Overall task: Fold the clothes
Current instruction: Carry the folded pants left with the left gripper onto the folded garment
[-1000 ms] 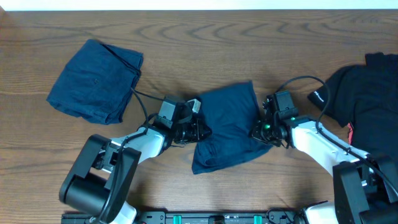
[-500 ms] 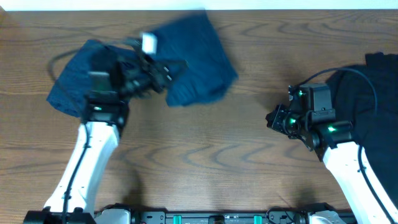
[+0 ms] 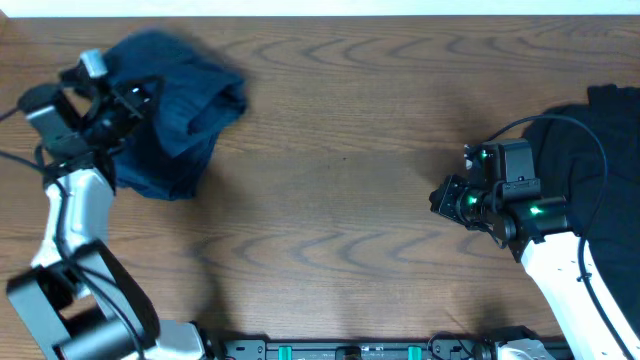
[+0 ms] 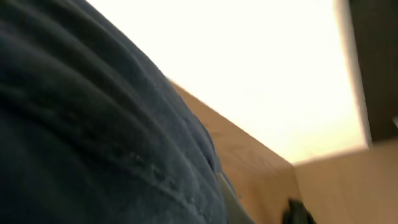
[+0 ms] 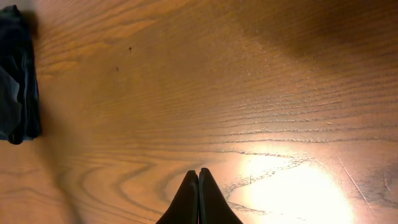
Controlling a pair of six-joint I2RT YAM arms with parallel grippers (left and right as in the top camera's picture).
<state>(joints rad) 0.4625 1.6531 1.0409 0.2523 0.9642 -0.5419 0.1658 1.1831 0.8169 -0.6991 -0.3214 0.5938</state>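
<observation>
A black garment [image 3: 590, 140] lies heaped at the right edge of the table [image 3: 330, 220], beside your right arm. One navy garment lies at the far left, and your left end effector [image 3: 135, 95] holds another up over it. Cloth covers the left part of its camera's view. Your right end effector [image 5: 199, 186] is closed on nothing, well apart from them.

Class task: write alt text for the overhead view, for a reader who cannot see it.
A navy-blue garment lies at the far-left corner of the wooden table, the left gripper holding another in the air over it. The right gripper hovers over bare wood beside a black garment.
</observation>
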